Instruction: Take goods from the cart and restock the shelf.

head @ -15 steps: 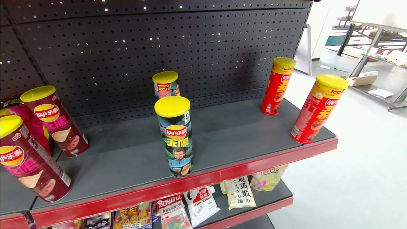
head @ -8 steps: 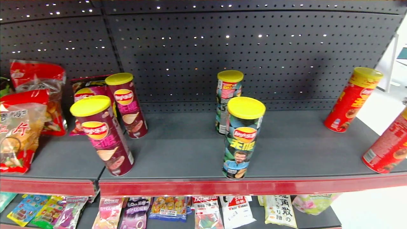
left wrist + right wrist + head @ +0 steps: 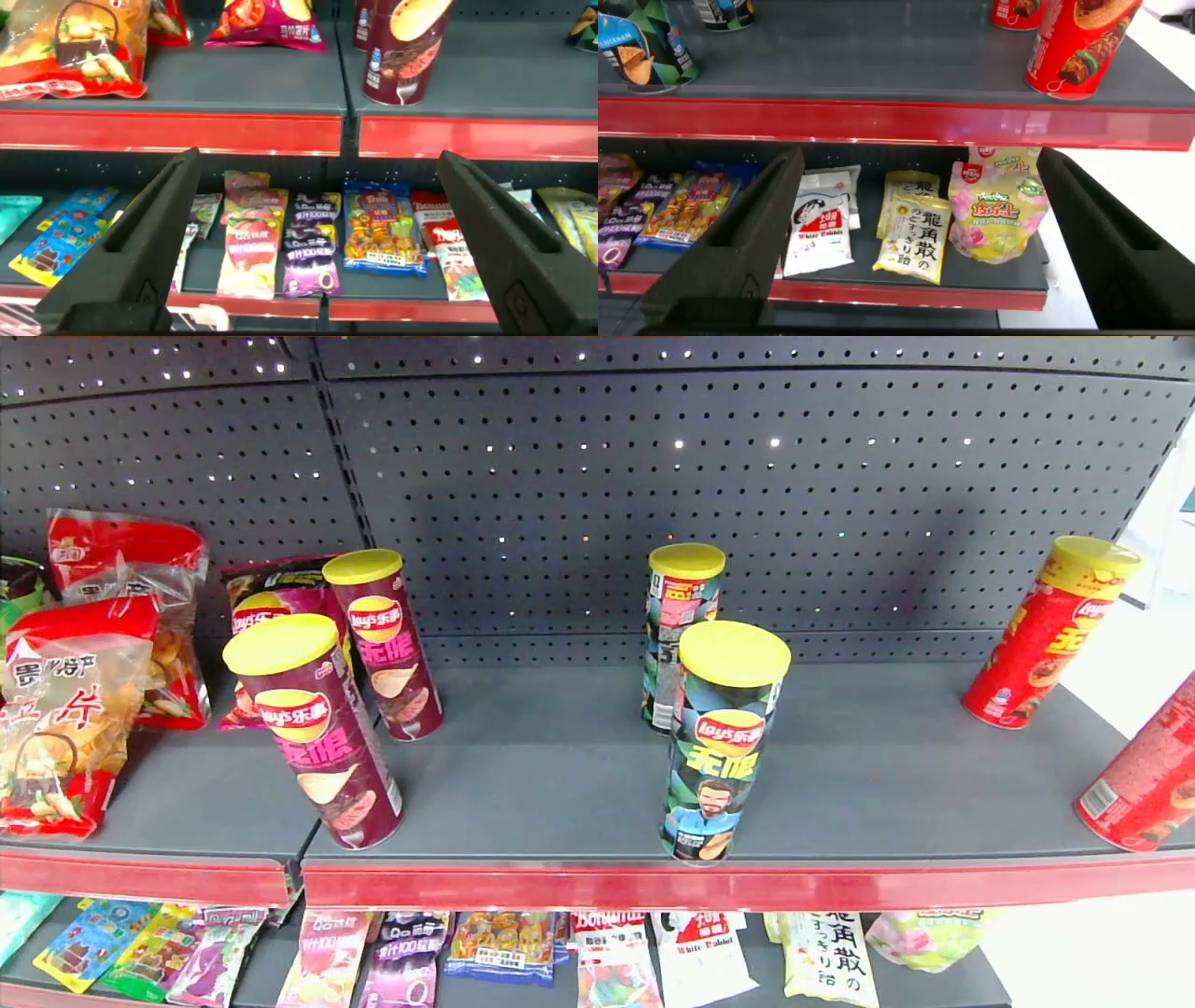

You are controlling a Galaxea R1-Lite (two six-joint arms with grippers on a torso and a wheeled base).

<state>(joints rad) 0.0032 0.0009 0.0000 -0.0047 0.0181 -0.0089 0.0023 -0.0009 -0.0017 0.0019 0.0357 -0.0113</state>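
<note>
Pincer status: left pincer (image 3: 318,166) open, both black fingers spread wide with nothing between them, pointed toward a row of flat candy sachets (image 3: 308,250) on the lower tier, beneath the red front lip (image 3: 234,133) of the dark grey metal shelf (image 3: 560,775); right pincer (image 3: 922,163) likewise open and empty, facing a white sachet (image 3: 820,233), a pale yellow sachet (image 3: 915,233) and a green-and-pink pouch (image 3: 999,210) on that lower tier. Upper tier, head view: two maroon cardboard crisp tubes with yellow lids (image 3: 313,728) upright toward the left, one behind the other; two teal-patterned tubes (image 3: 719,737) upright mid-shelf, the front one at the lip; two red tubes (image 3: 1050,630) at the right end, well apart. Red-and-clear snack bags (image 3: 65,709) stand leftmost, one behind the other.
</note>
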